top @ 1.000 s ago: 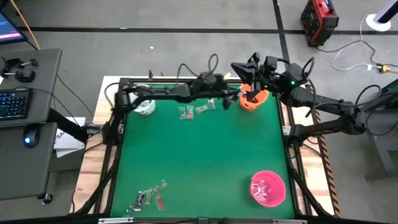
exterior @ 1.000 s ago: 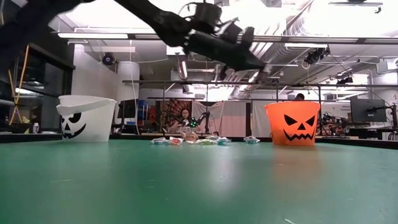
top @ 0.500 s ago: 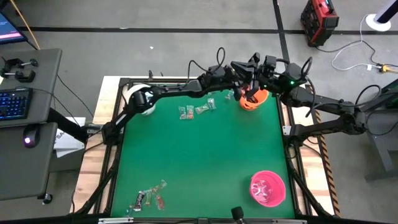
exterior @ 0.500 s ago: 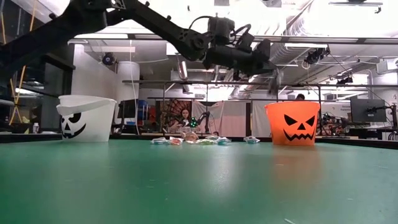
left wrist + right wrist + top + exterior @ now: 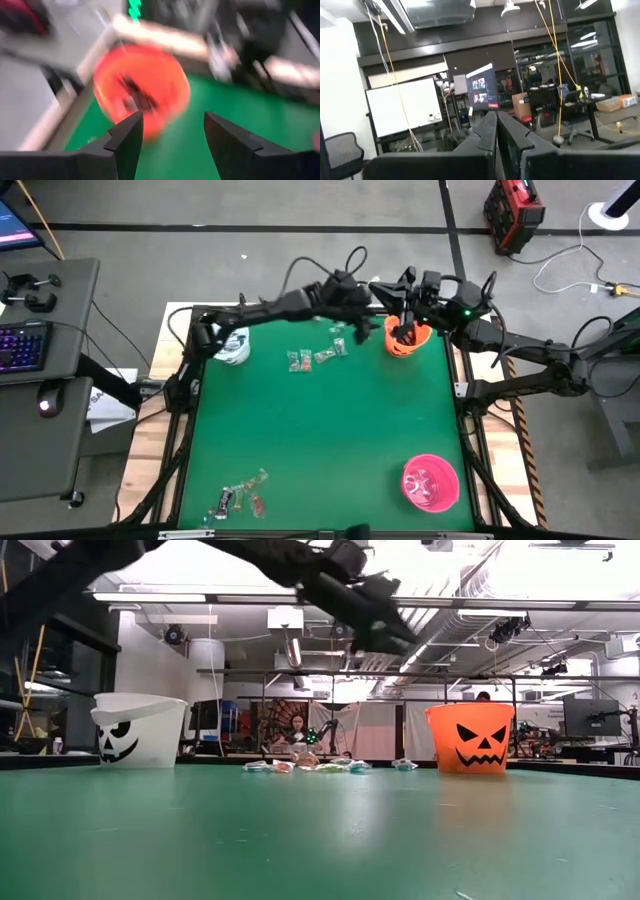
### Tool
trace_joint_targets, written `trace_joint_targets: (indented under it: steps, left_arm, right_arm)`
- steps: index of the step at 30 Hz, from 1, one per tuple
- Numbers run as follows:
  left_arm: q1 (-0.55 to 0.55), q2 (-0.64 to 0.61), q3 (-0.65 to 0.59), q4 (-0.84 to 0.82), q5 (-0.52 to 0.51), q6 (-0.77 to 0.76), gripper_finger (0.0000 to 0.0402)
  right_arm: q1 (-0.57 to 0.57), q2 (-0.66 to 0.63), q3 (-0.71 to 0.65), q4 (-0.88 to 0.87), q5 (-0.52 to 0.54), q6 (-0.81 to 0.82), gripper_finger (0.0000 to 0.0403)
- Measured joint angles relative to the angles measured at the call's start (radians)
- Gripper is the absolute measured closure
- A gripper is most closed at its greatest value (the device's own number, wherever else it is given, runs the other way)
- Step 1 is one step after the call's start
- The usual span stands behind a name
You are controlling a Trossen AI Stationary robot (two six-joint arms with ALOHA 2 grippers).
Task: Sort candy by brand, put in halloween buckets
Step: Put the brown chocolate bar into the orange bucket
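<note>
Orange bucket [image 5: 142, 90] just beyond left end effector [image 5: 172, 135], fingers apart

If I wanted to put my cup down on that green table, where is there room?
The wide green middle is bare, between the far candy cluster and the near-left candy pile. The far edge is crowded: white bucket, orange bucket, both arms. The pink bucket fills the near-right corner.

Left wrist view was smeared: orange bucket [image 5: 142, 90] a blur, dark shapes inside unidentifiable. White bucket [image 5: 232, 346] was partly covered by the left arm from above. Candy wrappers near the table's far edge [image 5: 318, 357] and near corner [image 5: 243, 496] were too small to tell brands. Pink bucket's [image 5: 431, 483] contents were indistinct.
</note>
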Motion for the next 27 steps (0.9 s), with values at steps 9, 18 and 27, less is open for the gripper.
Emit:
trace_joint_targets:
  steps: [9,18,27]
  left_arm:
    - [-0.118,-0.314,-0.357,-0.377,0.116,-0.030,0.0202]
    - [-0.487,-0.854,-1.064,-0.235,-0.076,-0.594,0.0202]
    - [-1.046,-1.027,-1.239,-0.282,-0.103,-1.560,0.0215]
  right_arm:
    - [0.000,0.000,0.000,-0.206,-0.005,0.000,0.0396]
    - [-0.001,0.000,0.000,-0.292,-0.004,-0.044,0.0396]
    - [-0.001,0.000,0.000,-0.303,-0.004,-0.101,0.0396]
